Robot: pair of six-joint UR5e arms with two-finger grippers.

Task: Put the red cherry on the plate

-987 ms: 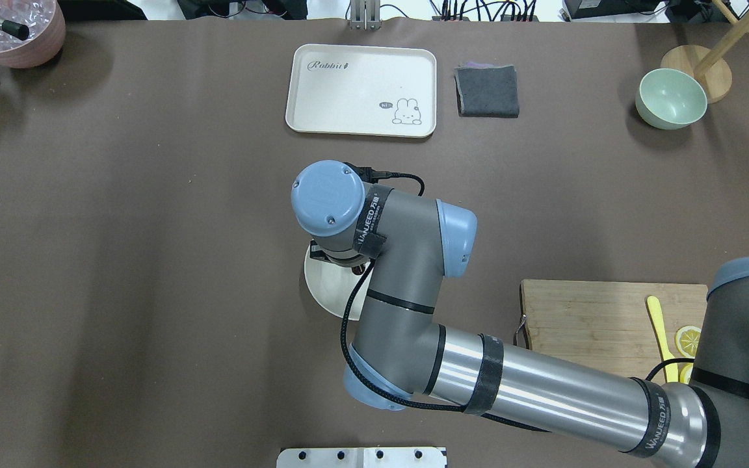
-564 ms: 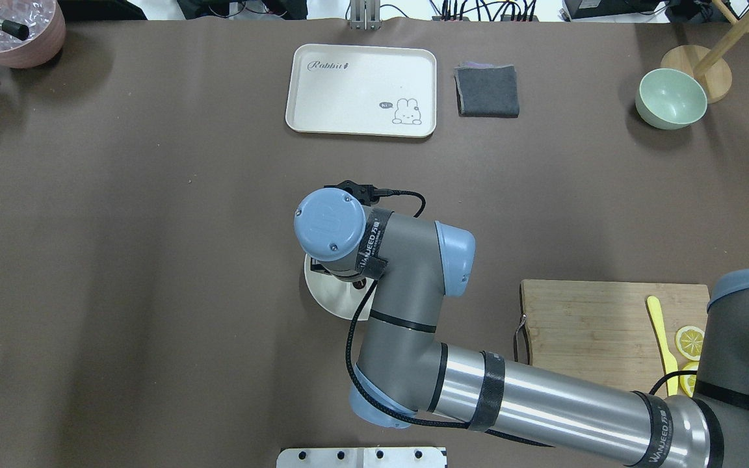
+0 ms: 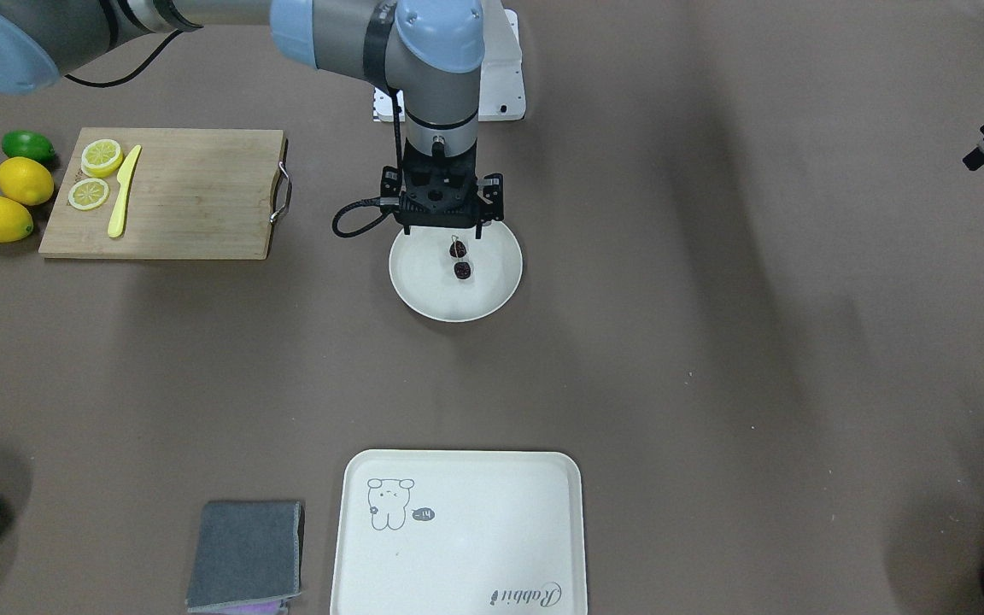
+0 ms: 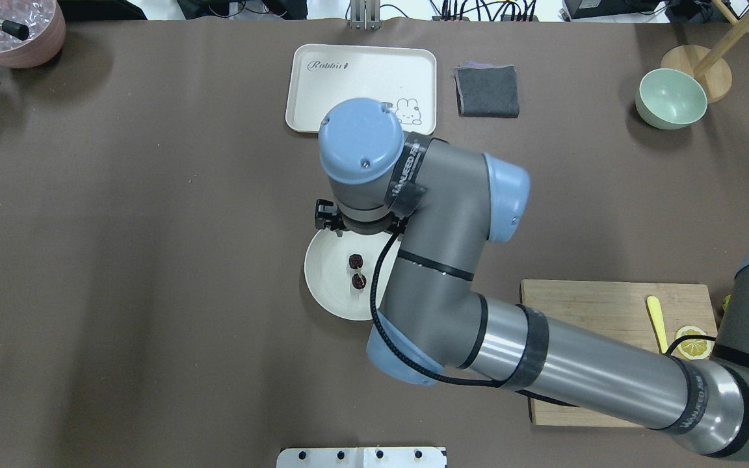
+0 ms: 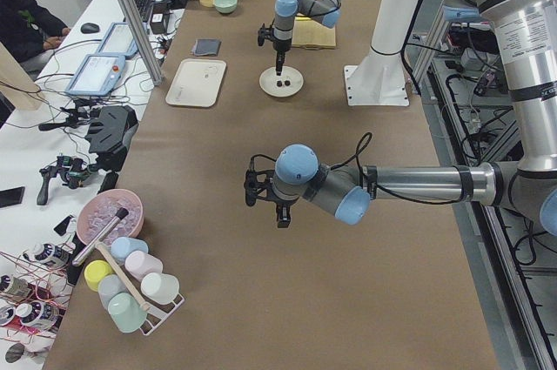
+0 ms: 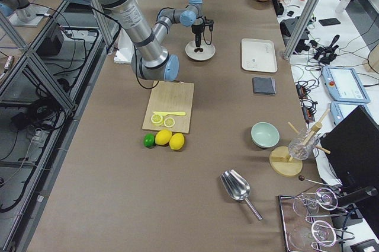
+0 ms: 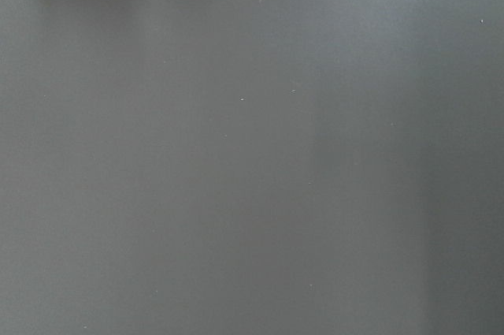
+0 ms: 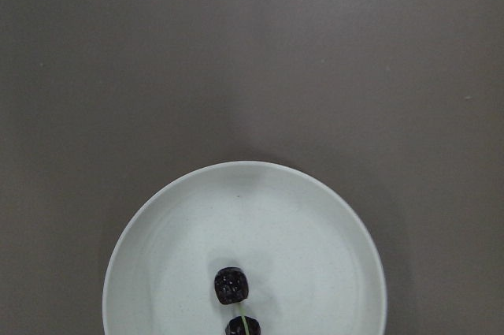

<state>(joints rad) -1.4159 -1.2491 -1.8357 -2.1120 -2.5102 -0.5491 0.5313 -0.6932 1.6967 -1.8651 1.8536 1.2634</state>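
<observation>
2 red cherry [image 4: 356, 271] balls lie inside plate [image 4: 322, 286], just below and clear of right tool [image 3: 443, 224], long axis pointing away from it; it is wide open, holds nothing; left tool [image 5: 280, 216] well apart.

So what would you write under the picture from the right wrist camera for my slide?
Two dark cherries joined by a thin stem lie on the round white plate, seen from above on the brown table.
</observation>
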